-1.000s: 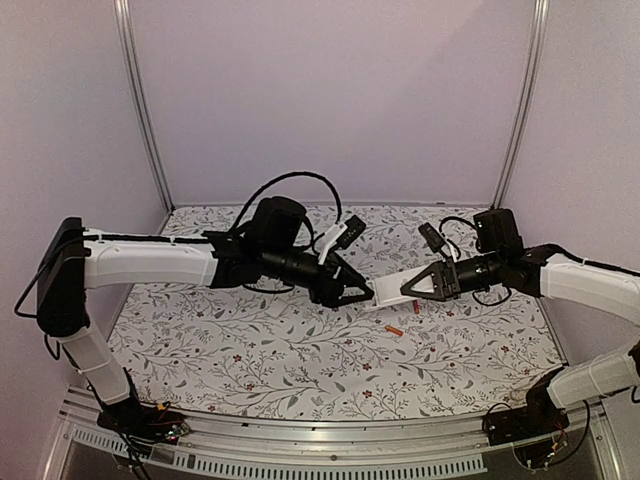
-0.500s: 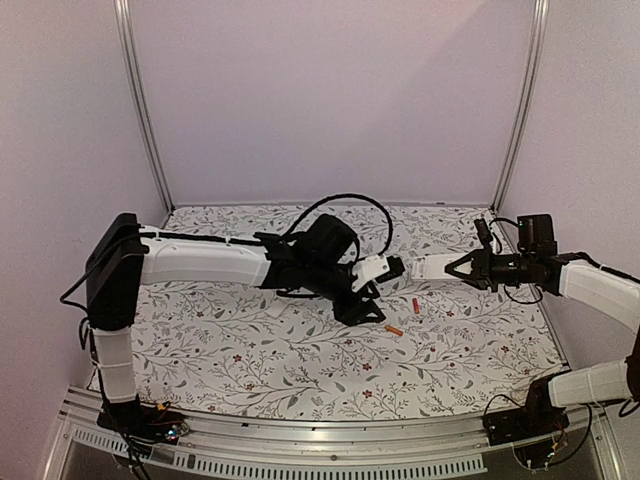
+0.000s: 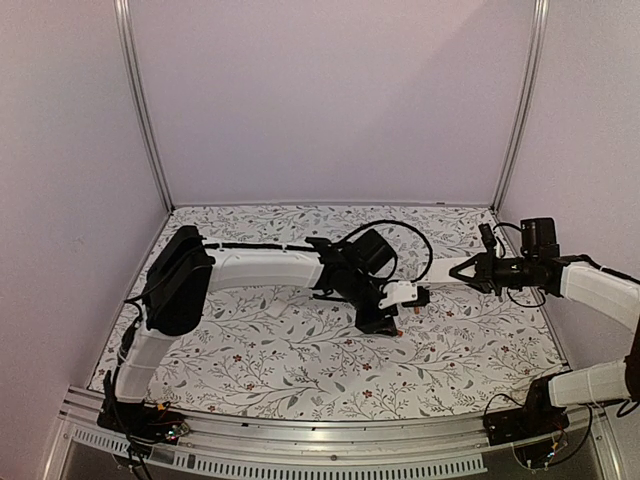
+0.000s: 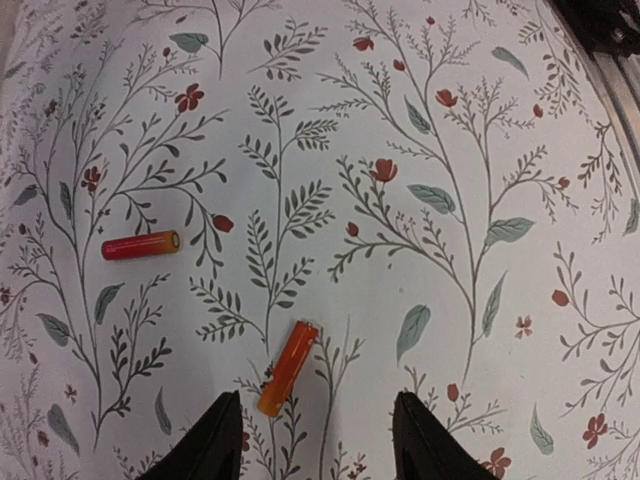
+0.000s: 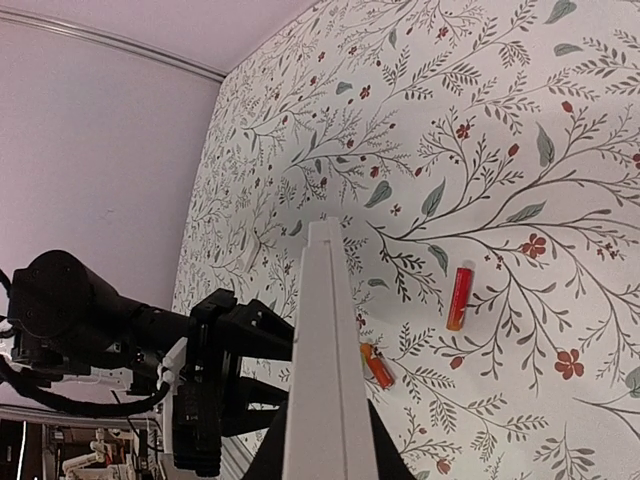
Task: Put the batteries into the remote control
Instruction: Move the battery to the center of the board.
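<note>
Two orange-red batteries lie apart on the flowered table cloth. One battery (image 4: 288, 368) lies just ahead of my left gripper (image 4: 318, 445), close to its left finger (image 4: 212, 445). The other battery (image 4: 140, 245) lies further off and slightly to the right. The left gripper (image 3: 379, 322) hangs open just above the cloth, holding nothing. My right gripper (image 3: 480, 270) is shut on the white remote control (image 3: 445, 270), holding it off the table and pointing it toward the left arm. In the right wrist view the remote control (image 5: 325, 340) shows edge-on left of both batteries (image 5: 460, 298) (image 5: 376, 367).
A small flat white piece (image 3: 278, 311) lies on the cloth just in front of the left arm's forearm. The left arm (image 3: 270, 268) stretches across the middle of the table. Pale walls and metal posts (image 3: 140, 100) close in the back and sides.
The left arm has swung right and down over the nearer battery. The right gripper drew the remote back to the right and is still moving slowly.
</note>
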Robot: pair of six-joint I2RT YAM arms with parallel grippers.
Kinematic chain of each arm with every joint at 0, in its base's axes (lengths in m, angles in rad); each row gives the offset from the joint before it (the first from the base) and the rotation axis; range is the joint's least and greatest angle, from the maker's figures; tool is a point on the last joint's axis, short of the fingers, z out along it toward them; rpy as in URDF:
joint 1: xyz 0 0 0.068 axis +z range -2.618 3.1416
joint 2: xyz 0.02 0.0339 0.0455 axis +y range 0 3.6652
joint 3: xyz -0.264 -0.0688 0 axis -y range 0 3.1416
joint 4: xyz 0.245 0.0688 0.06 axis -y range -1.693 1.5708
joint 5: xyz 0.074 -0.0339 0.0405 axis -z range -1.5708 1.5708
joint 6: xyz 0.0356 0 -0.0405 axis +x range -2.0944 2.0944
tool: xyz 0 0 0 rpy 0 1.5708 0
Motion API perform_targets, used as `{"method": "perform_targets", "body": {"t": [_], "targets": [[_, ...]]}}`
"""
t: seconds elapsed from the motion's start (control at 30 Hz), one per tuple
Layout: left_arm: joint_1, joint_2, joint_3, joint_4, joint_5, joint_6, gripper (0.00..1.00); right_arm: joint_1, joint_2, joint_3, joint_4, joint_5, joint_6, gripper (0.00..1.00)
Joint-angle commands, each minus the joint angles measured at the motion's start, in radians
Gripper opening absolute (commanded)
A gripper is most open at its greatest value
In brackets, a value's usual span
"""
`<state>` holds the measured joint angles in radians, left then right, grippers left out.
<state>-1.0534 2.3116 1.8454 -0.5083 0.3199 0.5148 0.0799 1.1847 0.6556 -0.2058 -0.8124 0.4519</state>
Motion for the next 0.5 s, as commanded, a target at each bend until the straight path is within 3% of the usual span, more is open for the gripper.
{"method": "perform_targets", "body": {"t": [0.0, 0.27, 0.47], "targets": [[-0.006, 0.071, 0.093, -0.095, -0.003, 0.066, 0.51, -0.012, -0.004, -0.010, 0.002, 0.007, -0.012, 0.00], [-0.005, 0.172, 0.214, -0.158, 0.000, 0.074, 0.44, -0.031, -0.008, -0.011, 0.003, 0.003, -0.012, 0.00], [-0.003, 0.205, 0.242, -0.196, -0.012, 0.091, 0.29, -0.033, -0.008, -0.011, 0.007, 0.001, -0.010, 0.00]]}}
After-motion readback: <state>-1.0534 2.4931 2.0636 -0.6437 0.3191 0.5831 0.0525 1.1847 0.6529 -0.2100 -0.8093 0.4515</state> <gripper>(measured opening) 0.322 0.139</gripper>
